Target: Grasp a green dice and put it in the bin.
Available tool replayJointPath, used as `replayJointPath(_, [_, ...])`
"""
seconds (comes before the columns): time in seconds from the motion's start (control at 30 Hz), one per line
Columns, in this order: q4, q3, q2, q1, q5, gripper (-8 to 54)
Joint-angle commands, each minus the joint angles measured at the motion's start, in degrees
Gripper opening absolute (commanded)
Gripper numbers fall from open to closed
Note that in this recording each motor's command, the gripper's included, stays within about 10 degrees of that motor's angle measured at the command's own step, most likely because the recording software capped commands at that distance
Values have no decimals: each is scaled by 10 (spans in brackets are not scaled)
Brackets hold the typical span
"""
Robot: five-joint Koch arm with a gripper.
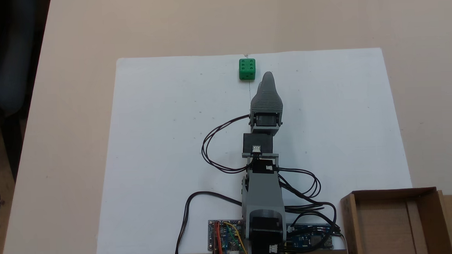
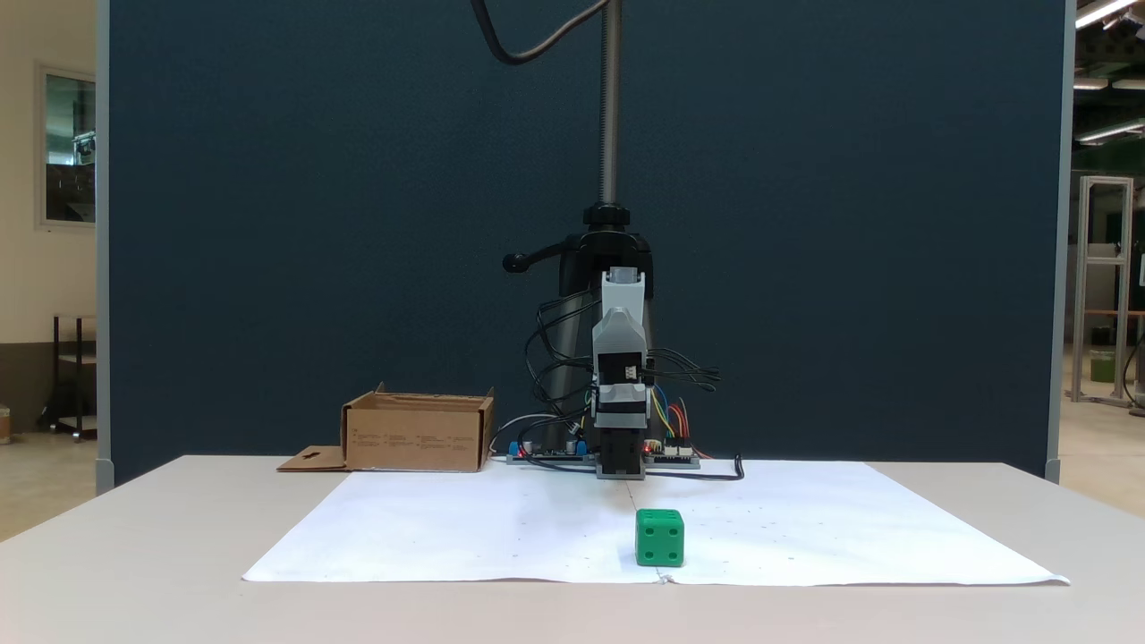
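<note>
The green dice point(image 1: 247, 69) sits on the white paper near its far edge; the low fixed view shows the green dice point(image 2: 660, 538) at the paper's near edge. In the fixed view from above, my gripper point(image 1: 268, 78) points at the far edge, its tip just right of and slightly short of the dice, apart from it. A second grey tip peeks out just left of the first, the jaws lying one behind the other. The arm point(image 2: 620, 376) faces the camera behind the dice. The brown cardboard bin point(image 1: 424, 204) stands open at the lower right, beside the arm's base; the bin point(image 2: 419, 434) has its hang-tab flap flat on the table.
A white paper sheet point(image 1: 166, 144) covers the middle of the beige table point(image 1: 76, 42). Circuit boards point(image 1: 224, 236) and looping black cables point(image 1: 211, 142) lie around the arm's base. A camera pole point(image 2: 610, 107) rises behind the arm before a dark blue partition.
</note>
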Motion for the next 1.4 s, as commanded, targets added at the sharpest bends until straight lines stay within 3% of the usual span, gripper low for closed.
replayJointPath(0.0, [-12, 42, 64, 5, -45, 431])
replayJointPath(0.93, [-13, 42, 64, 5, -47, 431])
replayJointPath(1.17, [-10, 40, 64, 4, -51, 403])
replayJointPath(1.37, [190, -80, 64, 17, -52, 404])
